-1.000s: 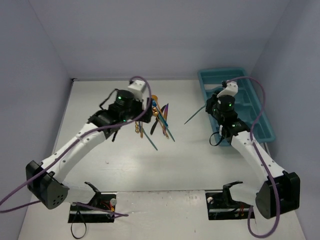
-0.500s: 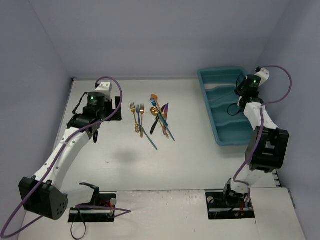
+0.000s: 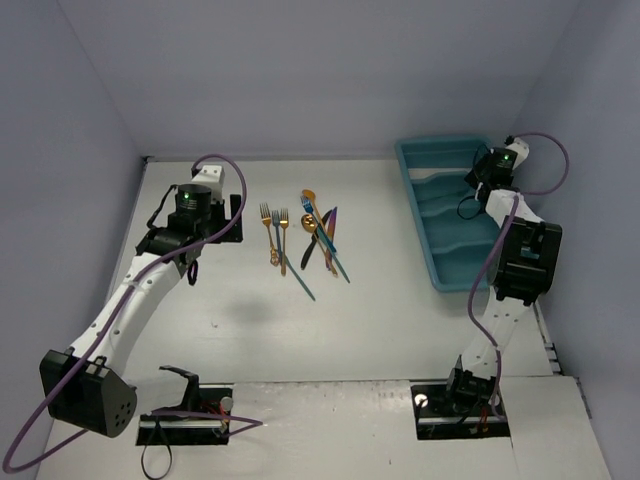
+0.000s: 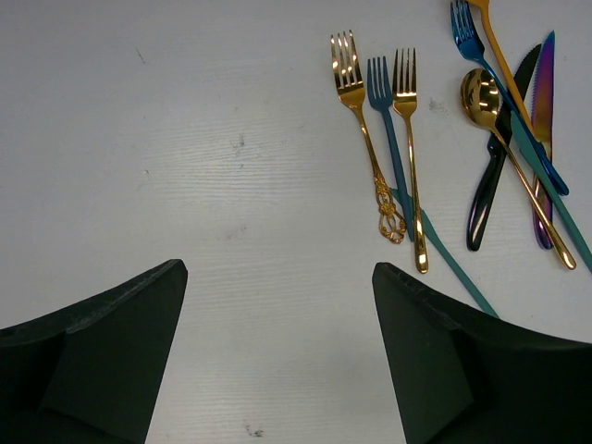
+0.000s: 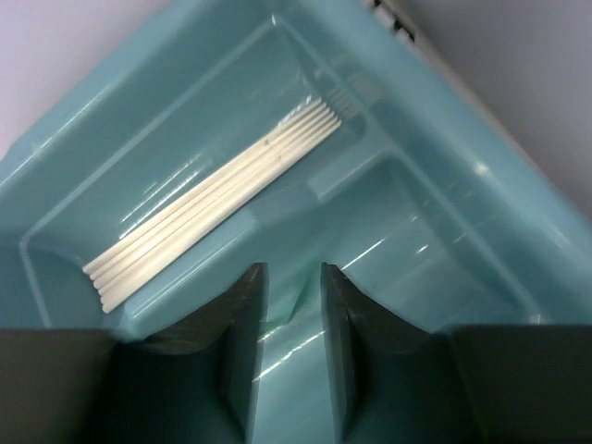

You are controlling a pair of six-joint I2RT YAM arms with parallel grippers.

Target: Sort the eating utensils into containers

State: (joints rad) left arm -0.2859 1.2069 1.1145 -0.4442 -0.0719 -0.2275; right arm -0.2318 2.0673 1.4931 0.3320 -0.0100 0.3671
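The left gripper (image 4: 277, 270) is hovering over the white table (image 4: 166, 139), its fingers spread wide with nothing between them. Beyond it the loose utensils are lying in a cluster. An ornate gold fork (image 4: 347, 65), a teal fork (image 4: 389, 139) and a plain gold fork (image 4: 413, 166) are lying side by side. Next to them a gold spoon (image 4: 481, 92), a black piece (image 4: 481, 213), a blue fork (image 4: 465, 26) and a purple-iridescent knife (image 4: 546, 83) are crossing one another. The right gripper (image 5: 289, 277) is hanging over the teal tray (image 5: 435, 111), its fingers a narrow gap apart and gripping nothing. Ahead of it, a bundle of thin white pieces (image 5: 217, 208) is lying diagonally in the tray's end compartment.
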